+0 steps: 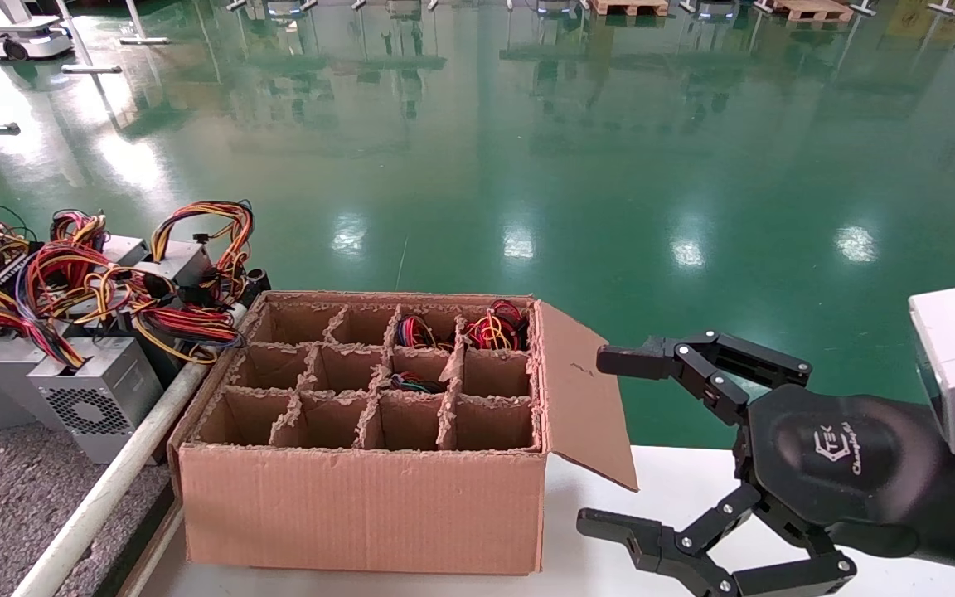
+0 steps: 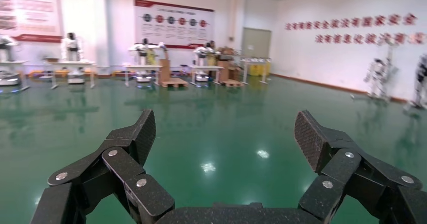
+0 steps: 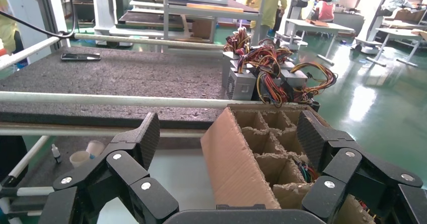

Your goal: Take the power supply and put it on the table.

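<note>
Hovering over the smooth white tabletop (image 1: 660,473) at the right of the scene, the black right gripper (image 1: 614,439) has its fingers spread wide and holds nothing; it sits just right of the brown cardboard box with dividers (image 1: 361,497), beside that box's hanging side flap (image 1: 581,390). Coloured wires (image 1: 494,327) show in a few far compartments of the box. Several grey sheet-metal power supplies (image 1: 100,398) with tangled red, yellow and orange cables (image 1: 104,286) stand on the rough grey speckled table (image 1: 5,506) at the left, behind its white round rail (image 1: 113,485). Seen only by its own wrist camera, the black left gripper (image 2: 225,138) is spread open too, empty, above the glossy green floor (image 2: 221,118).
</note>
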